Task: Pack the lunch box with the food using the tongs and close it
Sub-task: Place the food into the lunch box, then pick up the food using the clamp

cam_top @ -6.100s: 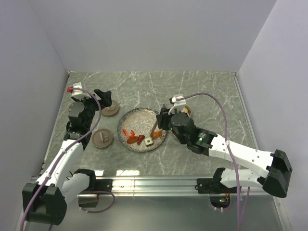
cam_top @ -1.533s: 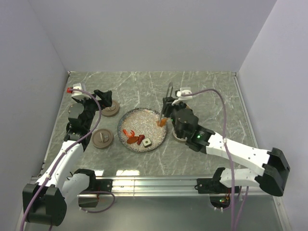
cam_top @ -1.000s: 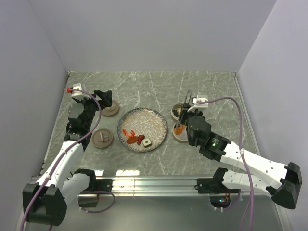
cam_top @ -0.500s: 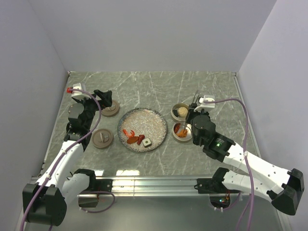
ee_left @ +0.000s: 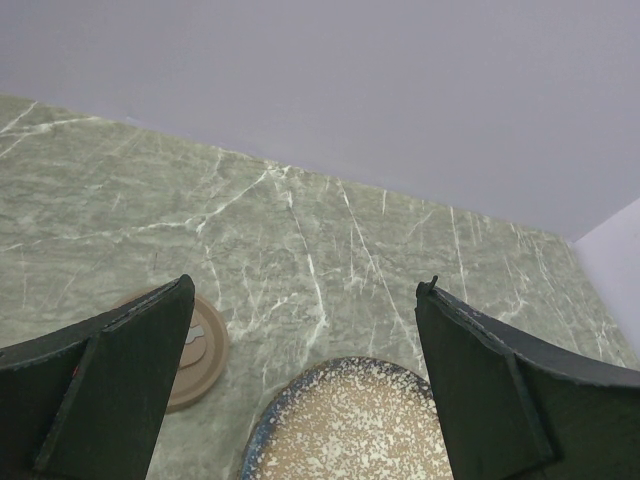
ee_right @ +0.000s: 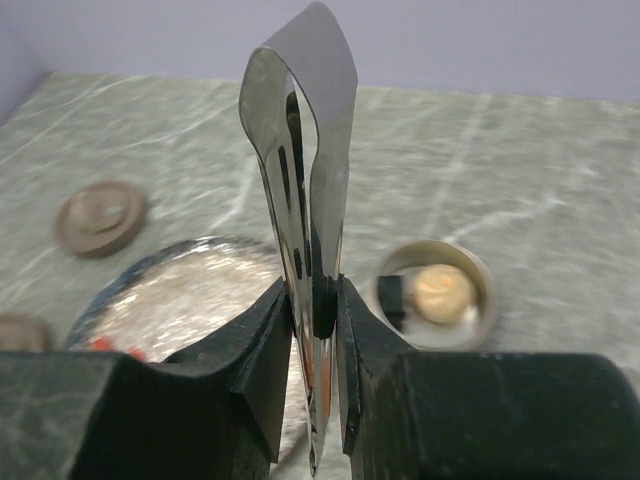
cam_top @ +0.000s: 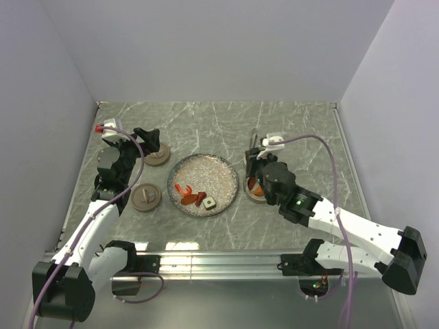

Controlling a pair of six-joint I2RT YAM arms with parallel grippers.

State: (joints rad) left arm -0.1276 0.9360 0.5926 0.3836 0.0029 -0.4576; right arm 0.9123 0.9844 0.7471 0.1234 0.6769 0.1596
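Right hand [ee_right: 316, 300] is clamping tight on the tongs [ee_right: 305, 170], its fingers pressing the two thin arms together. Joined end is pointing up, tips are pointing down over the near tin [cam_top: 250, 193]. Orange piece [cam_top: 253, 183] is showing at that tin; cannot tell whether the tips are gripping it or it is lying inside.

Left of the tin, speckled plate [cam_top: 212, 175] is sitting on the bench [cam_top: 295, 130], carrying red bits [cam_top: 186, 197] and a white square [cam_top: 210, 202]. Near lid [cam_top: 145, 197] is lying left of the plate, apart from it.

Farther back, far tin [ee_right: 436, 247] is holding a pale ball [ee_right: 443, 285], just behind the tongs. Far lid [cam_top: 156, 156] is lying at the plate's far left. Left hand [cam_top: 147, 136] is hovering beside it, fingers standing wide apart, holding nothing.
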